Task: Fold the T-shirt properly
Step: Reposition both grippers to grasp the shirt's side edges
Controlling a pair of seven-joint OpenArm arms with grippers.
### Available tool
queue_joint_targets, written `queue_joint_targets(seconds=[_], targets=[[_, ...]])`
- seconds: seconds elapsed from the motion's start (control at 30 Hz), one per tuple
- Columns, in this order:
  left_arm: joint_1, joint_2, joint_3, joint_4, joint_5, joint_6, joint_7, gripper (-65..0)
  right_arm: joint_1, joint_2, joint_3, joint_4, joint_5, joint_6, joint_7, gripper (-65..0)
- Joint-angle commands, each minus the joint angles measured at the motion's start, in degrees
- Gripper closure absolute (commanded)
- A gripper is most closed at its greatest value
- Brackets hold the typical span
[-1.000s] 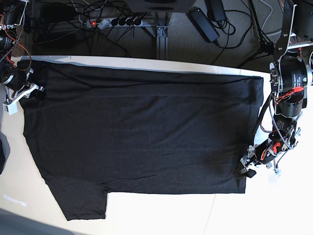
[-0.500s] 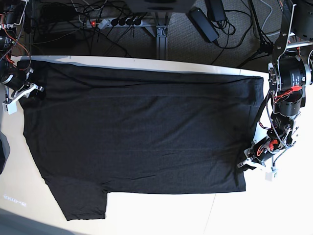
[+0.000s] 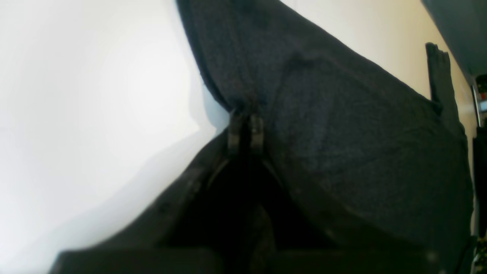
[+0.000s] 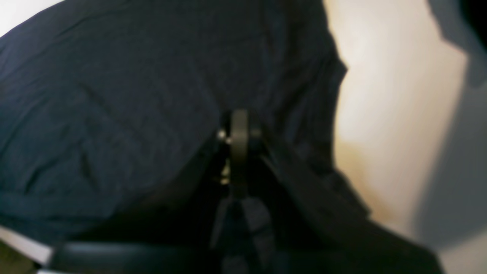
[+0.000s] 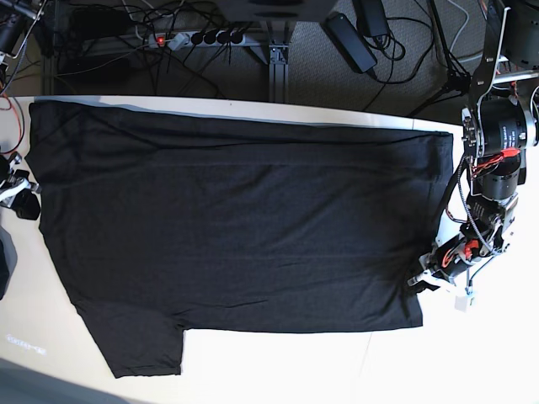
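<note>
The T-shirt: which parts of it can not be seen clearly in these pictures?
- Base view: the rainbow print does not show; the T-shirt shows only plain black.
- Right wrist view: the fabric near the right gripper is blurred.
- Left wrist view: the left gripper body hides the fabric below.

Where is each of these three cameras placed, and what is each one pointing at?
Base: overhead, looking straight down on the black T-shirt spread on the table; both arms show at the sides.
Left wrist: on the left arm, looking along the left gripper, shut on the shirt's edge.
Right wrist: likewise, right gripper shut on cloth.
All share the shirt.
</note>
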Motion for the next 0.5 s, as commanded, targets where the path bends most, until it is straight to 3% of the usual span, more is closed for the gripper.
queue_joint_targets(seconds=[0.0, 0.17, 0.4, 0.43, 0.47], targets=[[-1.1, -0.3, 0.1, 0.5, 1.0, -1.1, 1.8, 0.0, 2.4, 1.8, 0.7, 0.3, -0.6, 3.1, 2.4, 0.0], [-1.1, -0.3, 0.1, 0.5, 1.0, -1.1, 1.9, 0.0, 10.8, 1.8, 0.7, -6.9, -3.9, 3.1, 4.6, 0.0], [-1.0, -0.3, 0.1, 0.5, 1.0, -1.1, 2.4, 0.0, 25.6, 1.8, 0.7, -26.3, -9.6, 3.1, 8.8, 0.0], [-1.0, -0.3, 0.1, 0.5, 1.0, -1.1, 2.8, 0.0, 27.6, 1.8, 0.7, -29.0, -10.5, 3.1, 9.7, -1.7], [-1.0, -0.3, 0.1, 0.5, 1.0, -1.1, 3.1, 0.0, 29.3, 1.8, 0.7, -31.8, -11.4, 3.1, 11.0, -8.8]])
